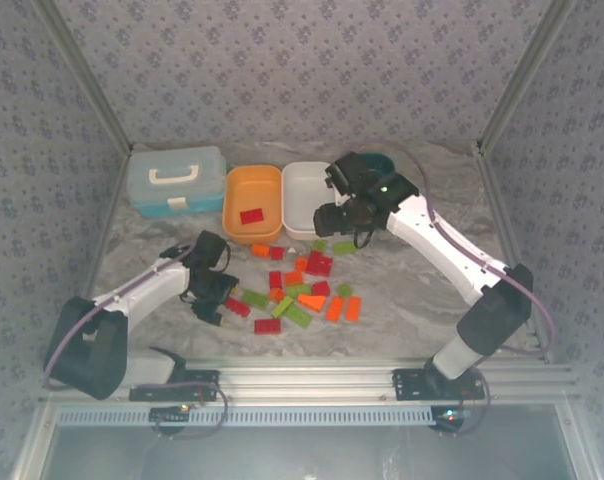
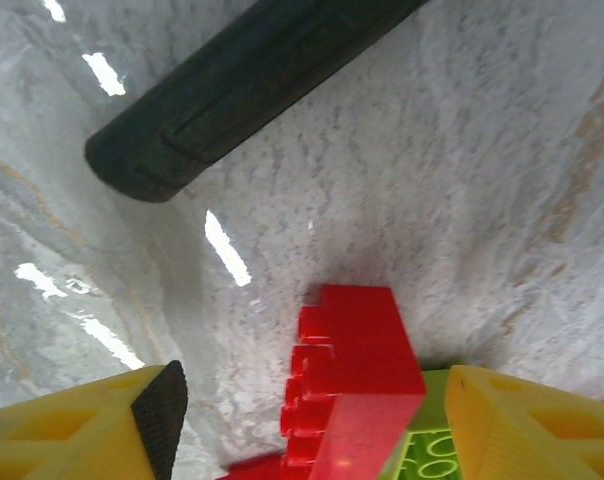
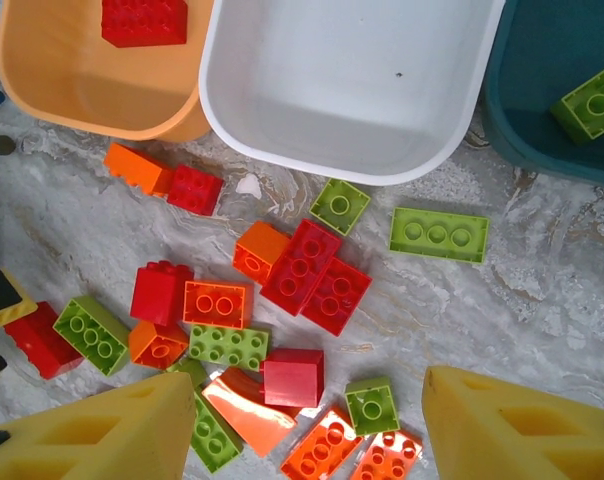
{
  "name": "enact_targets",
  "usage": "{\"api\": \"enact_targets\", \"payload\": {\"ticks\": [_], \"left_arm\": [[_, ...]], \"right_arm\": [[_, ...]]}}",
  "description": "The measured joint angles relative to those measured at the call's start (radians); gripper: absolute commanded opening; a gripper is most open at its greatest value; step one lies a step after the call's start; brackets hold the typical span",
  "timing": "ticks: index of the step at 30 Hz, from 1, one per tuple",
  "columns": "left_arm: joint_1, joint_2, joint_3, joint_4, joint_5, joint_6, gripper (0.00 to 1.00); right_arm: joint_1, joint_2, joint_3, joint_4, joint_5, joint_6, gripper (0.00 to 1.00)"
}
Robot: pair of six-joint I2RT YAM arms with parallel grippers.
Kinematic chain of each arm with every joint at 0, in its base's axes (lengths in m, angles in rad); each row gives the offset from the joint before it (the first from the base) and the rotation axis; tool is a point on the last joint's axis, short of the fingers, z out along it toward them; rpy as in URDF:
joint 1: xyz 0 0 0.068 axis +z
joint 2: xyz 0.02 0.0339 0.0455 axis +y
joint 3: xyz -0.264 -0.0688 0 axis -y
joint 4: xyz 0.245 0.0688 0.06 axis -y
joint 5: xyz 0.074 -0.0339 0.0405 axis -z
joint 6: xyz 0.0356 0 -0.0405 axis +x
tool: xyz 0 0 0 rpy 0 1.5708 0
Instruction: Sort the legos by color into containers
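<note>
Trays: three in a row along the bench's far edge: an orange tray (image 1: 244,190), a white tray (image 1: 302,198) touching it on the right, then a dark teal tray (image 3: 542,60).
Sorted bricks: two. One red brick (image 1: 251,216) lies in the orange tray and one lime brick (image 3: 588,103) in the teal tray. The white tray holds none.
Loose bricks (image 3: 302,265): roughly twenty, scattered over the middle of the bench, just in front of the trays. The right wrist view shows about six red, seven orange and six lime green.
Case: one light blue lidded case (image 1: 175,180) with a white handle, at the far left corner.
Bench (image 1: 432,210): glossy white-grey marbled top with a metal rail along the near edge.
Room: grey walls with a small flower print on three sides.
Left arm: stretched low toward the left side of the pile, wrist bent down.
Left tool (image 2: 312,400): jaws apart, straddling a red block (image 2: 352,350). The left pad stands clear of it.
Right arm: reaches across to the far edge, elbow raised, wrist above the white tray's front rim.
Right tool (image 3: 312,420): jaws wide apart over the pile, holding nothing.
</note>
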Motion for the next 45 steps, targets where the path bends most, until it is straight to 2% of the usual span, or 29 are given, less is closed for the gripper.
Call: {"api": "enact_targets", "payload": {"ticks": [3,8,11,14,19,29,33,36,41,45], "left_arm": [[0.0,0.0,-0.012,0.037,-0.005,-0.022,0.62],[-0.005,0.021,-0.012,0.074,-0.005,-0.029,0.59],[-0.01,0.046,-0.012,0.089,-0.002,-0.026,0.47],[-0.013,0.068,-0.011,0.094,-0.002,-0.023,0.42],[-0.02,0.084,-0.008,0.085,0.0,-0.011,0.24],[-0.021,0.023,0.085,-0.039,-0.032,0.019,0.24],[0.001,0.012,0.216,-0.093,-0.053,0.077,0.24],[0.054,0.076,0.37,-0.116,-0.066,0.158,0.23],[0.126,0.351,0.713,-0.108,-0.072,0.304,0.22],[0.143,0.61,1.016,-0.111,-0.072,0.399,0.22]], "right_arm": [[-0.005,-0.008,-0.011,0.002,0.0,0.0,0.64],[-0.011,-0.013,-0.031,0.003,0.0,0.0,0.63],[-0.014,-0.016,-0.035,0.003,0.0,0.0,0.63],[-0.018,-0.018,-0.036,0.004,-0.003,0.0,0.63],[-0.019,-0.018,-0.054,0.006,-0.003,0.0,0.63],[-0.018,-0.013,-0.099,0.013,-0.003,-0.004,0.62],[-0.014,-0.012,-0.12,0.028,-0.01,-0.008,0.62],[-0.011,-0.008,-0.142,0.036,-0.023,-0.015,0.62],[-0.008,-0.008,-0.189,0.04,-0.045,-0.022,0.62],[-0.008,-0.008,-0.251,0.04,-0.061,-0.023,0.62]]}}
